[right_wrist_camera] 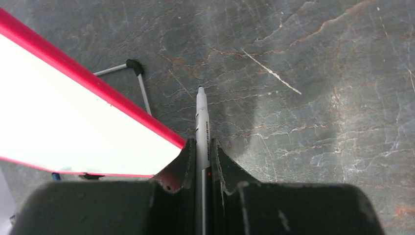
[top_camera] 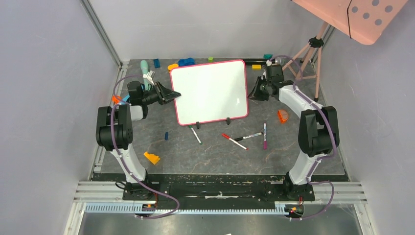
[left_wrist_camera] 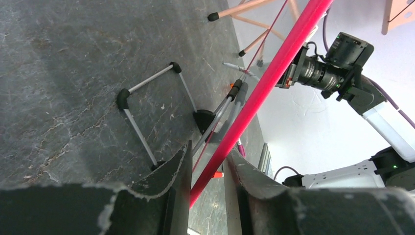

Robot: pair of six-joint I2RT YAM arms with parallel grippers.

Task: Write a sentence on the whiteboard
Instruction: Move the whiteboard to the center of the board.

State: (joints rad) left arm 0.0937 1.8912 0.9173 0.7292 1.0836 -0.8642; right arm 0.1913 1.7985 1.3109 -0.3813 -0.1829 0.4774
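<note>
The whiteboard (top_camera: 210, 90), white with a pink-red frame, stands tilted on two black clip feet (top_camera: 197, 124) in the middle of the table. Its face is blank; no sentence shows. My left gripper (top_camera: 171, 94) is at the board's left edge. In the left wrist view the left gripper (left_wrist_camera: 209, 147) has its jaws closed on the pink frame (left_wrist_camera: 274, 73). My right gripper (top_camera: 254, 93) is just off the board's right edge. In the right wrist view the right gripper (right_wrist_camera: 202, 142) is shut on a grey-white marker (right_wrist_camera: 202, 117), tip forward over the table beside the board (right_wrist_camera: 73, 122).
Loose markers lie in front of the board: a green-tipped one (top_camera: 195, 134), a red one (top_camera: 234, 141), a black one (top_camera: 248, 136), a purple one (top_camera: 265, 135). An orange piece (top_camera: 283, 115) and an orange wedge (top_camera: 151, 157) lie at the sides. Small toys (top_camera: 186, 61) and a tripod (top_camera: 313, 49) stand behind.
</note>
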